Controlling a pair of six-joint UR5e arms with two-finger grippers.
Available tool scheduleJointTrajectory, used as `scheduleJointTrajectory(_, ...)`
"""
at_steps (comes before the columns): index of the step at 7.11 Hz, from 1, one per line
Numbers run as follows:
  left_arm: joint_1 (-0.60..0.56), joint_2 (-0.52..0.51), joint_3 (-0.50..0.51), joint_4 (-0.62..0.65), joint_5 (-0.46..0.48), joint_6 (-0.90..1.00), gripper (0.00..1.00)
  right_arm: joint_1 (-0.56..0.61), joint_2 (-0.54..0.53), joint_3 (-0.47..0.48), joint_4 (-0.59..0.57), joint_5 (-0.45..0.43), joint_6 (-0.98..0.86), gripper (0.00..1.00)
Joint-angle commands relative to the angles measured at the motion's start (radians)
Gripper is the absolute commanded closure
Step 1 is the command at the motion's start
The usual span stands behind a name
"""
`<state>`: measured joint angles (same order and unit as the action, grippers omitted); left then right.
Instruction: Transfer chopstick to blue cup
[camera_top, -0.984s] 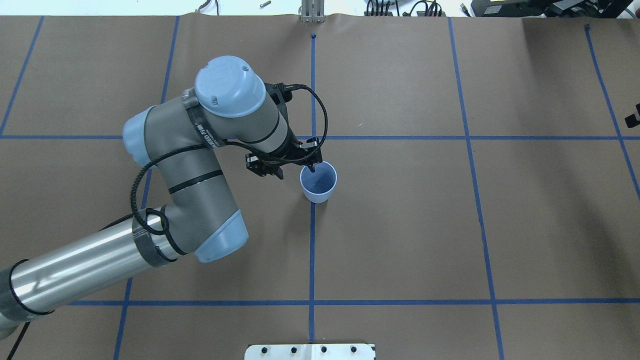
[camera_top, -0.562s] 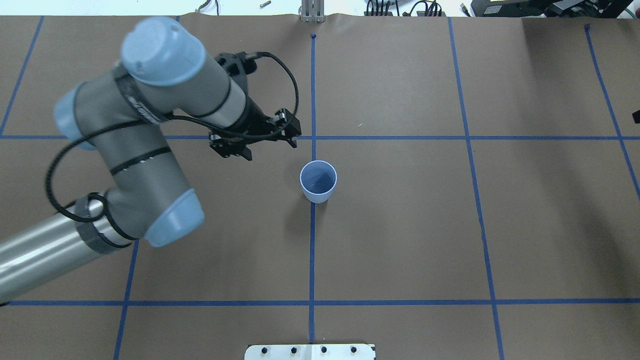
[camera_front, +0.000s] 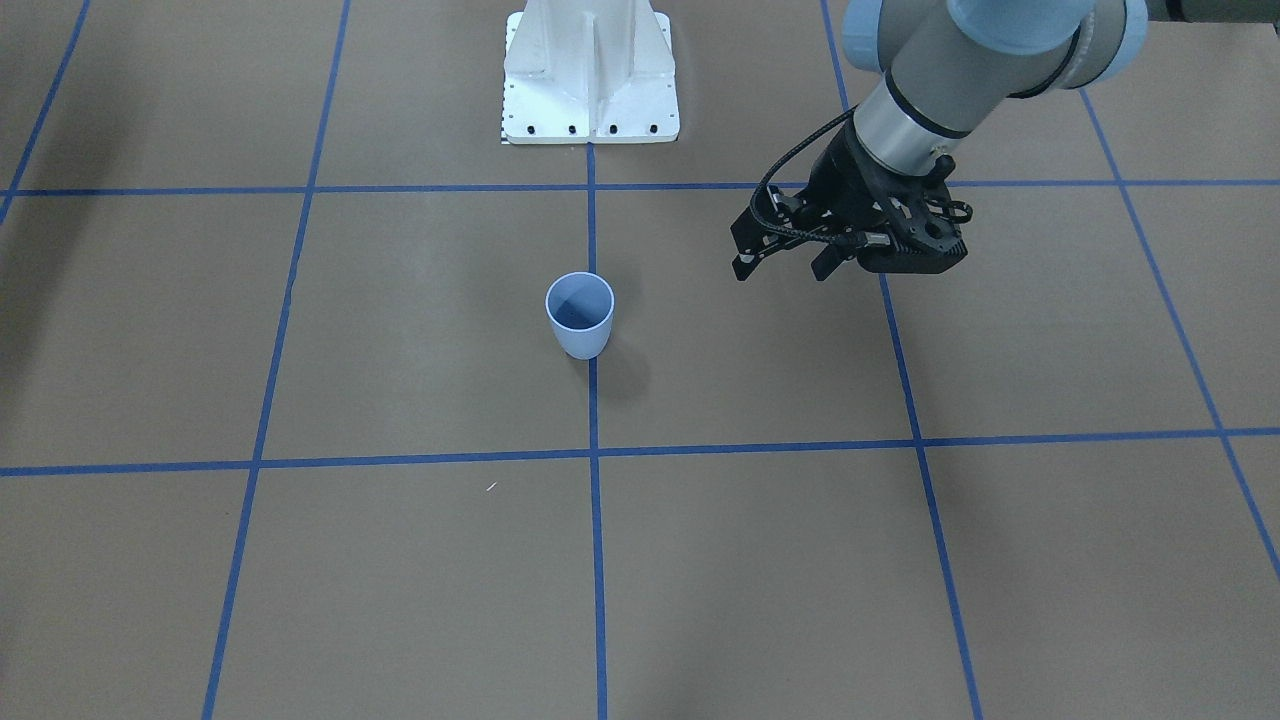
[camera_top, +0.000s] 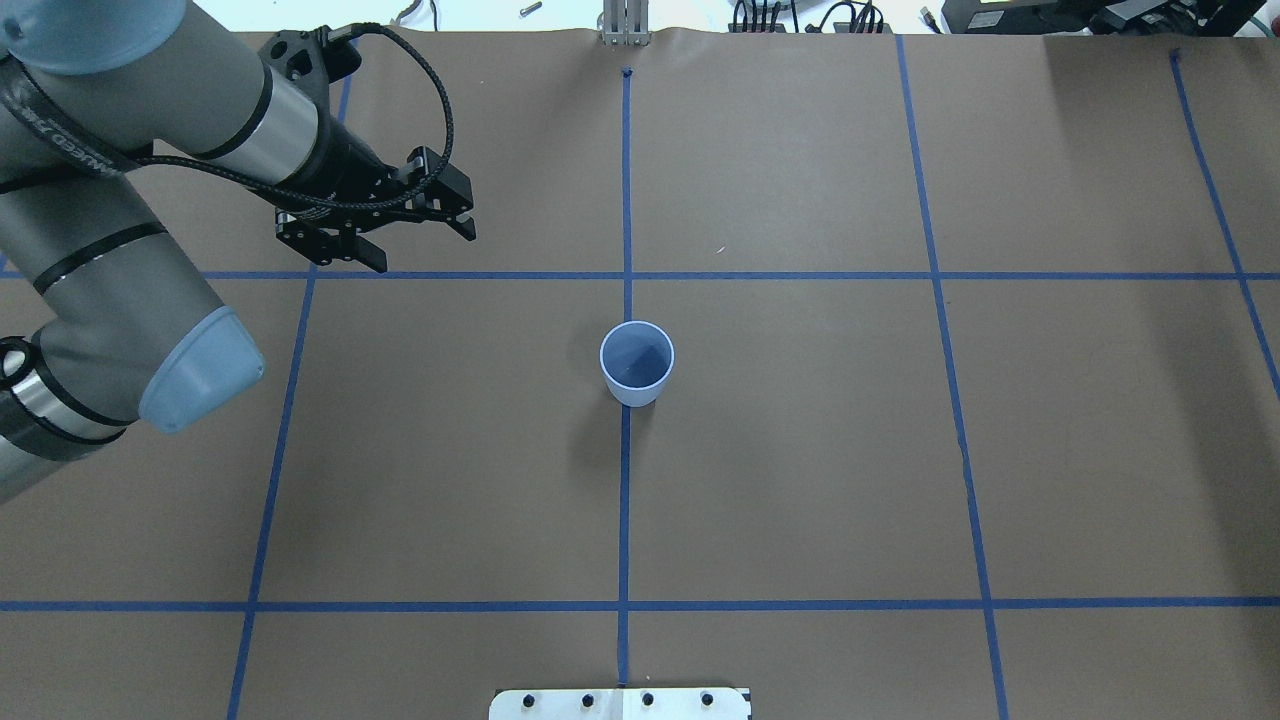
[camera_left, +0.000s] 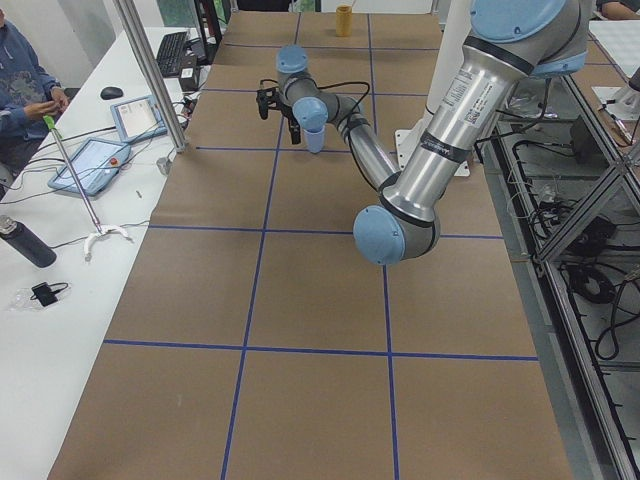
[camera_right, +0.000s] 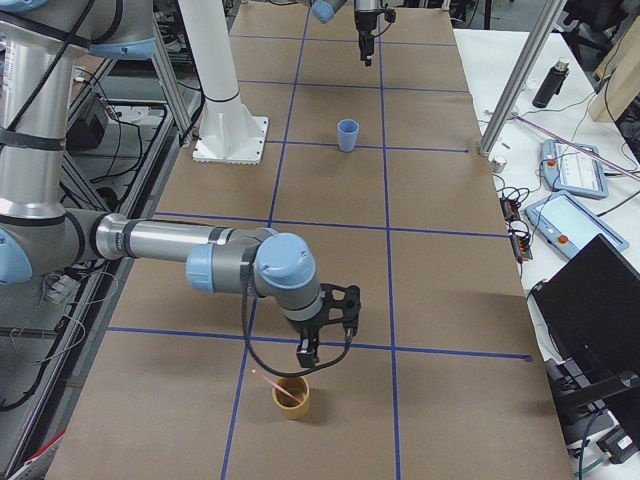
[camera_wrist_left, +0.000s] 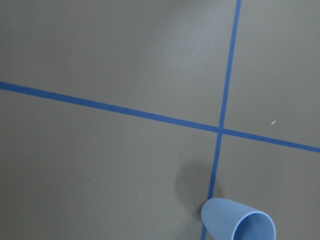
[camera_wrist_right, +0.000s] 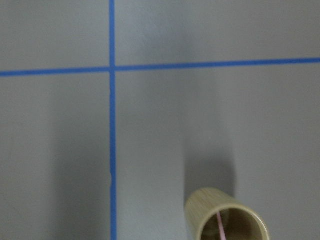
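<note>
The blue cup (camera_top: 637, 362) stands upright and empty at the table's middle on a blue tape line; it also shows in the front view (camera_front: 580, 313) and the left wrist view (camera_wrist_left: 239, 225). My left gripper (camera_top: 420, 238) is open and empty, well to the left of the cup and farther back, above the table (camera_front: 780, 268). A thin pink chopstick (camera_wrist_right: 220, 227) stands in a tan bamboo cup (camera_right: 291, 397) at the table's right end. My right gripper (camera_right: 310, 352) hangs just above that cup; it is open.
Blue tape lines grid the brown paper table cover. The white robot base plate (camera_front: 590, 70) sits at the robot's side of the table. A side table with tablets (camera_left: 90, 165) and a seated person (camera_left: 20, 70) lies beyond the table's far edge.
My left gripper has drawn back from the blue cup's rim, moving left and toward the table's far side, open throughout. The cup has stayed in place.
</note>
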<state>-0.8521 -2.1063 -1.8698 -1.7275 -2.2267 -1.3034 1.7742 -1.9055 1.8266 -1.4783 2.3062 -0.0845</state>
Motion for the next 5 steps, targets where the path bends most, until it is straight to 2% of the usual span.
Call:
scheduleJointTrajectory(1, 0.002, 0.002, 0.006, -0.001, 0.001, 0.003, 0.02, 0.018, -0.185, -0.018, 0.184, -0.018, -0.044, 0.02)
scheduleJointTrajectory(2, 0.004, 0.002, 0.009, -0.003, 0.002, 0.004, 0.02, 0.018, -0.191, -0.032, 0.202, -0.019, -0.05, 0.03)
scheduleJointTrajectory(3, 0.002, 0.003, 0.009, -0.003, 0.002, 0.004, 0.02, 0.018, -0.179, -0.064, 0.205, -0.017, -0.051, 0.38)
scheduleJointTrajectory(4, 0.005, 0.003, 0.012, -0.003, 0.004, 0.004, 0.02, 0.019, -0.172, -0.067, 0.205, -0.019, -0.051, 0.95)
scheduleJointTrajectory(5, 0.007, 0.0, 0.023, -0.003, 0.004, 0.003, 0.02, 0.019, -0.168, -0.066, 0.207, -0.017, -0.051, 1.0)
